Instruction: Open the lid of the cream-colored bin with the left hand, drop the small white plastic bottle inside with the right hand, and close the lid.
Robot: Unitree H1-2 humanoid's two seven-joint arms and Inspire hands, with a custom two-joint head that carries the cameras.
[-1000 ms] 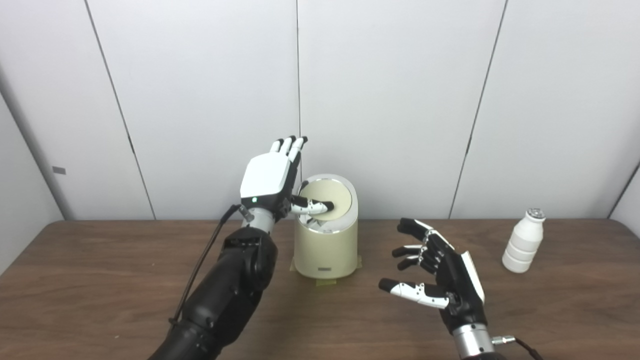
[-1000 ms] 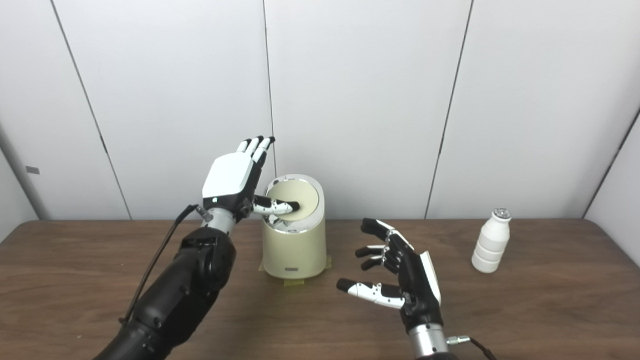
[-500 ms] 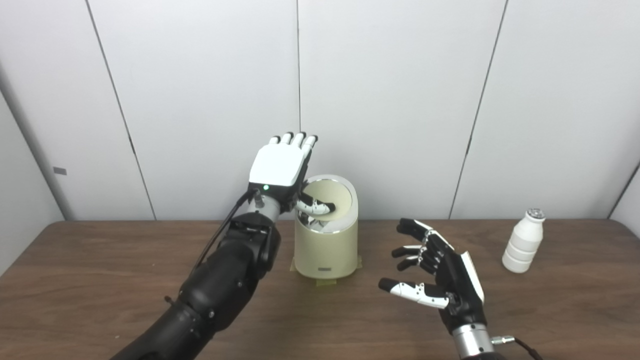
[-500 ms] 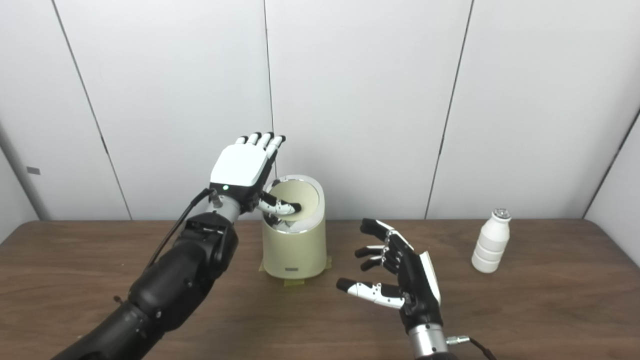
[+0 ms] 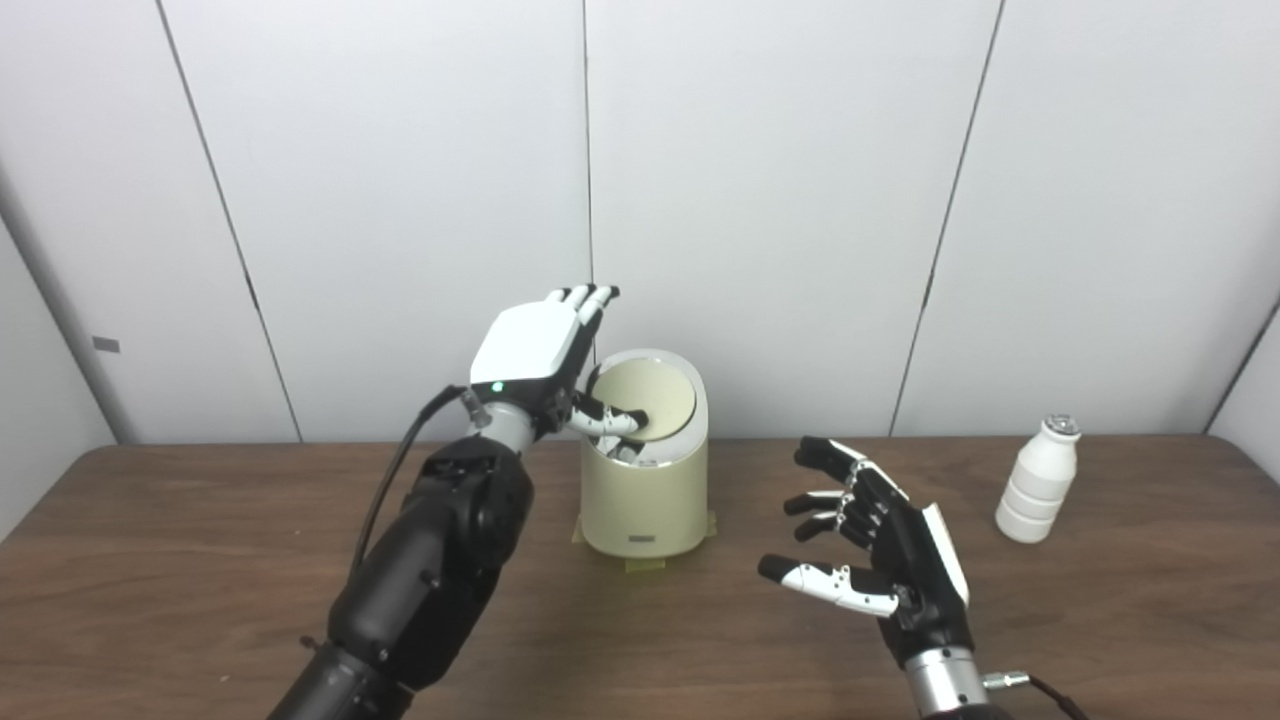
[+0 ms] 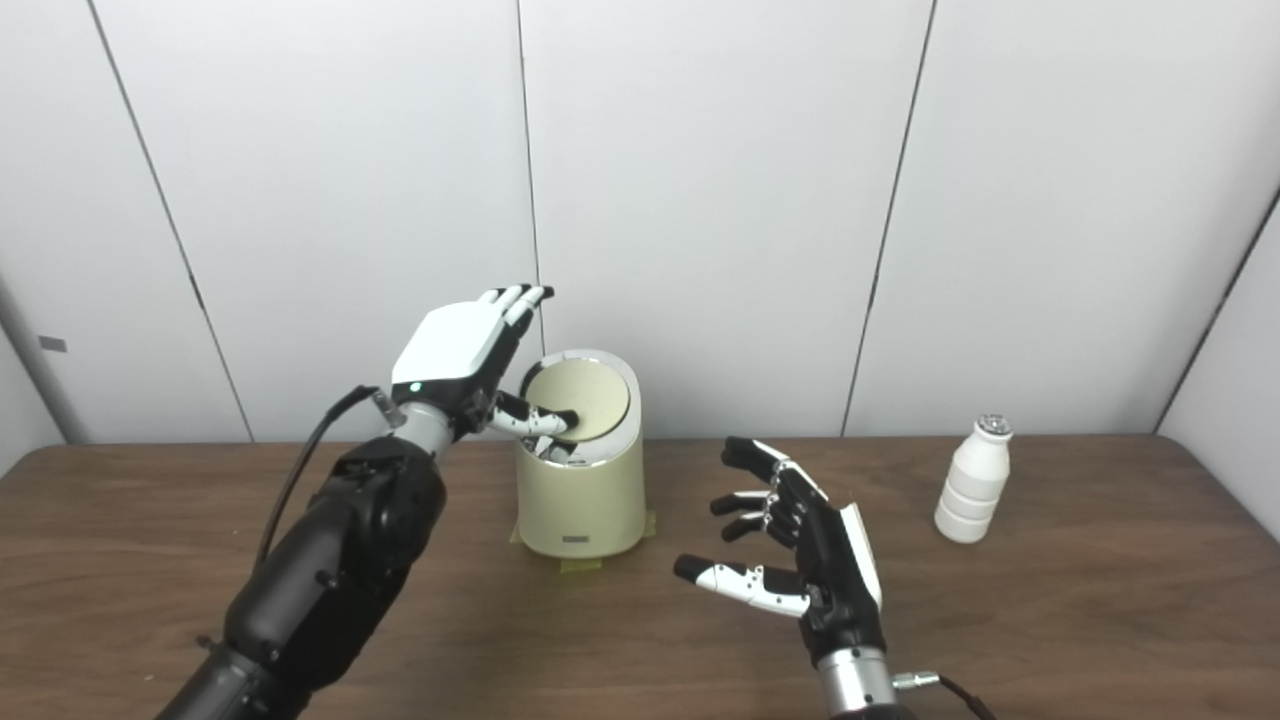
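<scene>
The cream-colored bin [image 5: 645, 495] stands at the middle of the table near the wall. Its round lid [image 5: 648, 398] is shut. My left hand [image 5: 535, 355] is raised at the bin's left rim, fingers together and pointing up, with its thumb pressed against the lid's front edge. It grips nothing. The small white plastic bottle [image 5: 1037, 482] stands upright at the far right of the table. My right hand [image 5: 880, 555] hovers open over the table between bin and bottle, palm to the left, holding nothing.
The brown wooden table [image 5: 200, 560] runs to a white panelled wall. Tape [image 5: 640, 565] sticks out under the bin's base. A black cable [image 5: 395, 480] hangs beside my left forearm.
My left hand has turned and drawn slightly back and down, its thumb still on the lid, which is still shut. The right hand and bottle are unmoved; the camera shifted slightly.
</scene>
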